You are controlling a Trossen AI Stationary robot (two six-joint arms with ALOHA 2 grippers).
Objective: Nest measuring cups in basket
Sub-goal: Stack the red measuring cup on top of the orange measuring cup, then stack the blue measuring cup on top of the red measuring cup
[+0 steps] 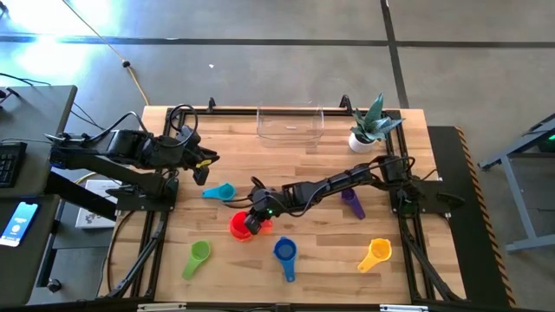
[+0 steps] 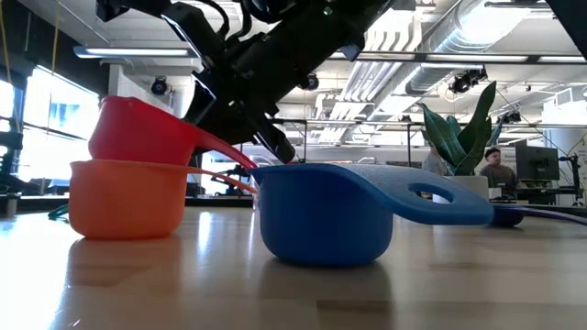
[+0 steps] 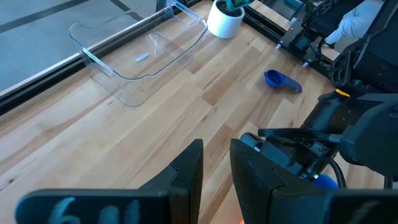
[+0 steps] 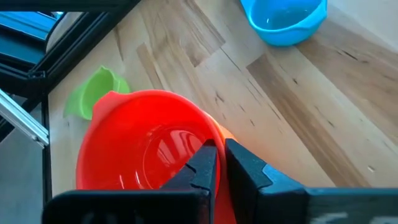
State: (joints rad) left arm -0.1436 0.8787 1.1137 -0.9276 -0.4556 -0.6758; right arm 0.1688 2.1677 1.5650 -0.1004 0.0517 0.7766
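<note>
The red cup (image 1: 238, 226) sits tilted inside the orange cup (image 2: 128, 197) near the table's middle, its bowl (image 4: 143, 137) facing up. My right gripper (image 4: 221, 158) reaches in from the right and is shut at the red cup's handle side. On the table lie the teal cup (image 1: 221, 191), green cup (image 1: 199, 254), blue cup (image 1: 284, 251), yellow cup (image 1: 377, 253) and purple cup (image 1: 353, 204). The clear basket (image 1: 290, 124) stands at the far edge. My left gripper (image 1: 206, 165) hovers over the left side, slightly open and holding nothing. My right gripper pinches the red cup by its rim, slanting down from the table's right; its own fingers (image 4: 205, 165) hide the exact spot. The red cup rests tilted in the orange cup, which stands on the table.
A white plant pot (image 1: 362, 139) stands at the far right, beside the basket. Black rails frame the table's left, right and far sides. Bare wood lies between the cups and the basket (image 3: 143, 56).
</note>
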